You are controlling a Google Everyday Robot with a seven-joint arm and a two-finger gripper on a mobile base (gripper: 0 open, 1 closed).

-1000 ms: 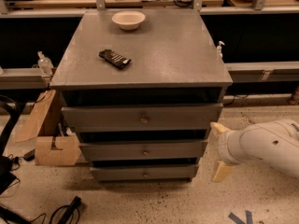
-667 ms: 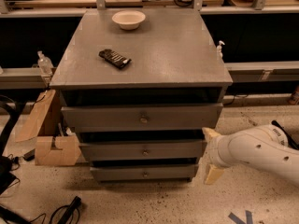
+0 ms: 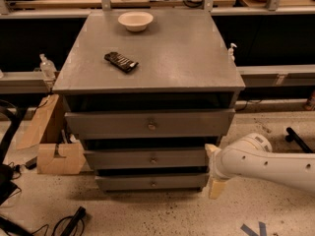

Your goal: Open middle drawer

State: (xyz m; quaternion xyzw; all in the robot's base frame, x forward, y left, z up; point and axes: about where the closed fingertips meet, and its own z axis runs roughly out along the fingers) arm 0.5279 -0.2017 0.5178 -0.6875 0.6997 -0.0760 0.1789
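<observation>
The grey cabinet (image 3: 147, 53) has three drawers. The middle drawer (image 3: 123, 159) is a flat grey front with a small round metal knob (image 3: 153, 160) at its centre; it looks shut. The taller top drawer (image 3: 108, 124) is above it and the narrowest bottom drawer (image 3: 123, 182) below. My gripper (image 3: 214, 168) is at the end of the white arm (image 3: 266, 163) coming in from the right. It is open and empty, with one cream finger (image 3: 212, 149) by the middle drawer's right end and the other (image 3: 215, 188) lower, beside the bottom drawer.
A white bowl (image 3: 135, 20) and a dark flat object (image 3: 121, 61) lie on the cabinet top. A cardboard box (image 3: 54, 154) stands on the floor at the cabinet's left. Cables (image 3: 69, 222) lie on the speckled floor. Shelving runs behind.
My arm and gripper have moved left, from clear of the cabinet to its right edge at the height of the middle and bottom drawers. The drawers have not moved.
</observation>
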